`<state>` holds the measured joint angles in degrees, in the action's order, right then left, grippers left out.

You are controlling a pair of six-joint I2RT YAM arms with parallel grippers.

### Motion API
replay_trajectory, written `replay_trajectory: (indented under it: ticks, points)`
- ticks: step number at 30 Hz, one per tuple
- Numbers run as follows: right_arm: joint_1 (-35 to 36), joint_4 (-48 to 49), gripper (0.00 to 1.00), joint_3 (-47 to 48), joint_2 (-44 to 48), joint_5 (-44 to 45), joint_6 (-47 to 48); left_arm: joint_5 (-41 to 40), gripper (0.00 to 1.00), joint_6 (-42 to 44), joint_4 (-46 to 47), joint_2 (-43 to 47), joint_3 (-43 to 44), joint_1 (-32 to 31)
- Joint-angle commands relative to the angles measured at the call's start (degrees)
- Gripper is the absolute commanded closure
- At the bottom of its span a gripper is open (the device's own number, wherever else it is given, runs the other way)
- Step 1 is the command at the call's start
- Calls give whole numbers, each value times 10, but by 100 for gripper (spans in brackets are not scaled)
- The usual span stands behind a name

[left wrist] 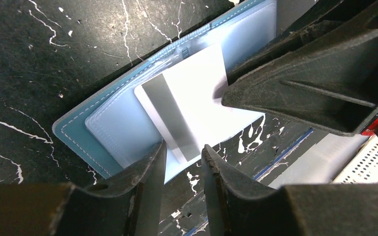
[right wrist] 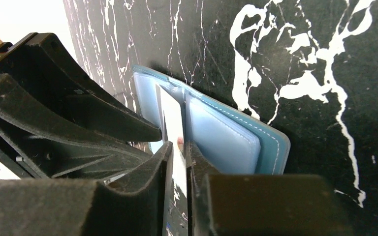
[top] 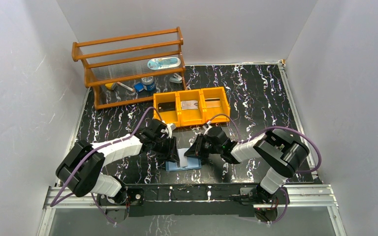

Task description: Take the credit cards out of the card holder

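left claw point(left wrist: 183, 162) released, fingers either side of the card's end. card holder point(top: 183, 166) lies open on the tabletop point(top: 256, 98), long axis nine to three o'clock. a pale credit card point(left wrist: 187, 103) juts out, in the left wrist view pointing toward eight o'clock. right claw point(right wrist: 177, 157) straddles its edge; whether it is grasping, cannot tell.

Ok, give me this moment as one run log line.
card holder: lying open | white card: partly out of pocket | right gripper: straddling card, grip unclear | left gripper: open at card end

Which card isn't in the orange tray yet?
The white, grey-striped card sticking out of the light blue card holder; the other three cards lie in the orange tray.
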<state>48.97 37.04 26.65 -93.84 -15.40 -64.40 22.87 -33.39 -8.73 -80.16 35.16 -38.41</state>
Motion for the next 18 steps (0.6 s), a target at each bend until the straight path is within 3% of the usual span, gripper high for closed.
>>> replay_trajectory:
  ticks: [1, 8, 18]
  points:
    - [-1, 67, 74, -12, 0, -16, -6, -44, 69, 6, -19, -2, -17, -2]
    - [0, 89, 74, -11, -7, -30, -1, -52, 71, 15, -32, 0, -8, -3]
    - [8, 47, 79, 6, -12, -14, 16, -58, 71, 13, -32, 15, -10, -3]
